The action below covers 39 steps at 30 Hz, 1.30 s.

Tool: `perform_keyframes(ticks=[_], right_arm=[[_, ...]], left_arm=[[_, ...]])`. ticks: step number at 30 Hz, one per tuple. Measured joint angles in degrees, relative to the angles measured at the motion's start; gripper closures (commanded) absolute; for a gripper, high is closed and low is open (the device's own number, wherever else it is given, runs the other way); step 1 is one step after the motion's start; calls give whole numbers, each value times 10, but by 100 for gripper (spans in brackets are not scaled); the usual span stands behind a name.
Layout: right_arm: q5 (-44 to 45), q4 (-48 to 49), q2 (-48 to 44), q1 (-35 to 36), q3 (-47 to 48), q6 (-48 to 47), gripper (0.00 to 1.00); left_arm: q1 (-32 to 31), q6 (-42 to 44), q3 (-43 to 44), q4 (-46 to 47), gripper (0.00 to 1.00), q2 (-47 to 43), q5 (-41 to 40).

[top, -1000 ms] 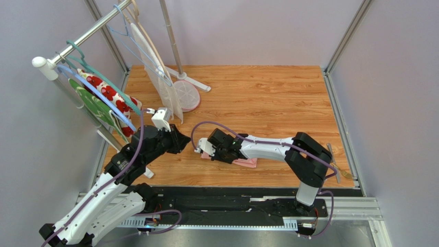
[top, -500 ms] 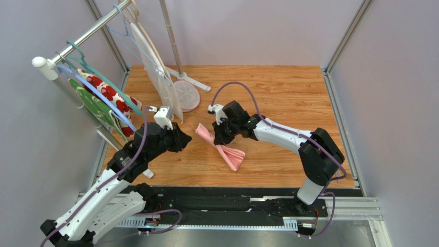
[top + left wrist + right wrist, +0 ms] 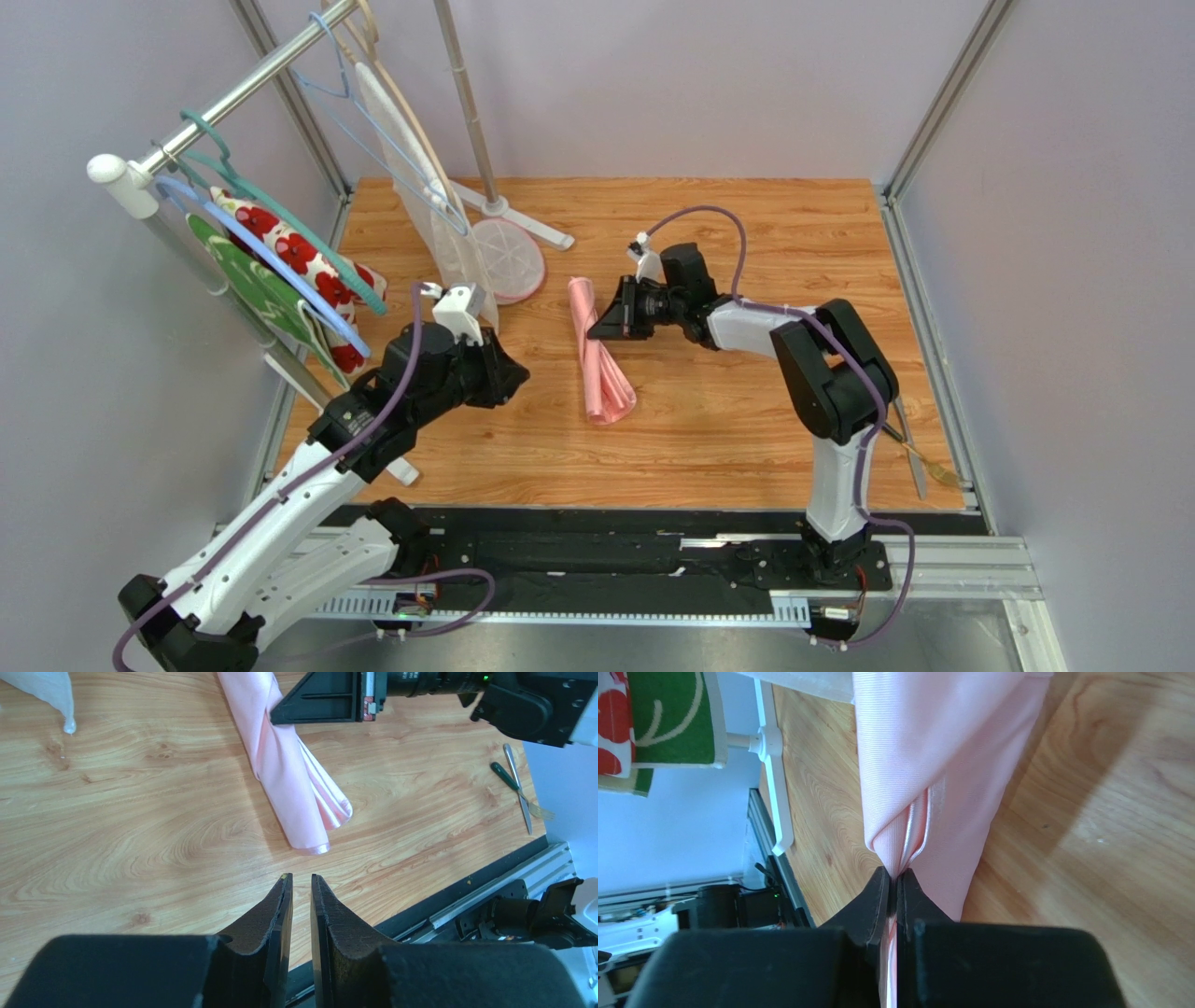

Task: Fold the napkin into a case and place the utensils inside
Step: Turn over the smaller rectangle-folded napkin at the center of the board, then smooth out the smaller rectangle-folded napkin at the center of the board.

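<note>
pink cloth is the thing to watch, but start at the near edge. the utensils lie at the lower right of the overhead view, by the rim of the wooden table, well apart from everything else. left of centre, the left gripper hovers well above the table, its jaws parted by a narrow slit with nothing between them. just beyond it, mid-frame, the napkin stretches out as a long, twisted roll, not yet a flat case. near its upper end the right gripper is pinched tight on a fold of it. i'd judge the cloth light, limp and a little slick. it will sag and unroll, so take it by a corner or hem, not the bunched middle. farther back, at upper left, stands a rack of hangers.
</note>
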Motion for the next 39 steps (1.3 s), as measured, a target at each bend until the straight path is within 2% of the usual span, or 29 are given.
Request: perform_keyframes(ticks=[6, 11, 12, 13, 15, 16, 18, 19, 22, 25, 30, 34, 36, 37, 39], right_arm=[[-57, 73, 45, -47, -14, 60, 100], [-105, 98, 68, -90, -14, 74, 88], [-110, 98, 71, -96, -14, 74, 83], [-115, 97, 73, -105, -14, 73, 73], [-125, 95, 75, -122, -14, 68, 64], [-127, 92, 75, -128, -14, 66, 56], [-135, 71, 75, -145, -11, 45, 49], [-135, 49, 75, -153, -7, 30, 40], [-122, -33, 73, -169, 11, -32, 33], [-75, -147, 56, -181, 38, -115, 31], [-17, -225, -27, -181, 39, -180, 32], [-12, -210, -66, -175, 42, -181, 54], [-22, -198, -57, -172, 50, -170, 60], [-31, -186, -45, -169, 56, -160, 69], [-45, -165, -17, -164, 69, -146, 74]], left_arm=[[0, -3, 0, 30, 77, 42, 12], [0, -11, 0, 71, 78, 101, 36], [0, -12, 0, 83, 78, 117, 42], [0, -12, 0, 96, 78, 134, 49], [1, -12, 0, 123, 78, 171, 60], [0, -12, 0, 135, 79, 189, 65], [0, -10, 2, 153, 80, 223, 71], [0, -6, 6, 162, 80, 245, 74], [-7, 3, 26, 183, 82, 299, 75], [-21, 11, 68, 199, 85, 362, 76], [-31, -3, 103, 282, 92, 449, 114], [-31, -20, 103, 347, 93, 507, 151], [-31, -27, 103, 376, 93, 531, 163], [-31, -29, 103, 391, 94, 541, 170], [-31, -34, 103, 426, 94, 562, 183]])
